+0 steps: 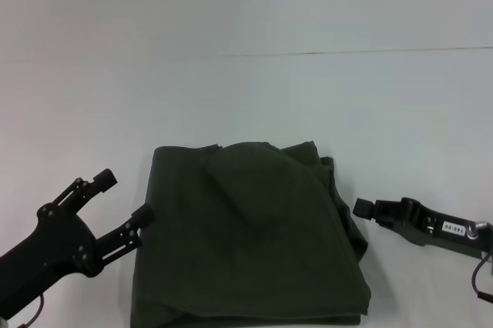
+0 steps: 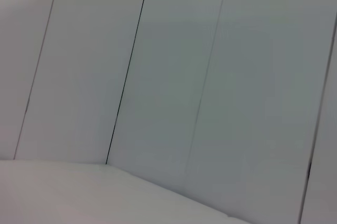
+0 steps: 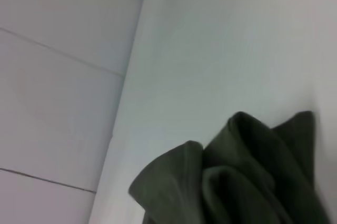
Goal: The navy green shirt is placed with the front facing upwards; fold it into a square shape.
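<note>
The shirt [image 1: 250, 235] is lying folded roughly square on the desk [image 1: 246, 97]. The left hand [image 1: 123, 209] is hovering spread beside it; the right hand [image 1: 360, 209] is unclear. Only tidying seems left.

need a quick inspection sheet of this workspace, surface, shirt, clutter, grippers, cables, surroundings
surface: plain white table, one thin dark seam line running across its far part.
job's things: navy green shirt lies folded into a rough square near the front of the table; edges uneven, layers bunched along its right side, no lettering showing.
clutter: nothing seen.
grippers: left gripper open, fingers spread, at the shirt's left edge, holding nothing. right gripper beside the shirt's right edge, not gripping cloth.
cables: a red wire under the left arm; a thin looped cable by the right arm's wrist.
surroundings: white panelled wall with dark joints, seen in both wrist views.
</note>
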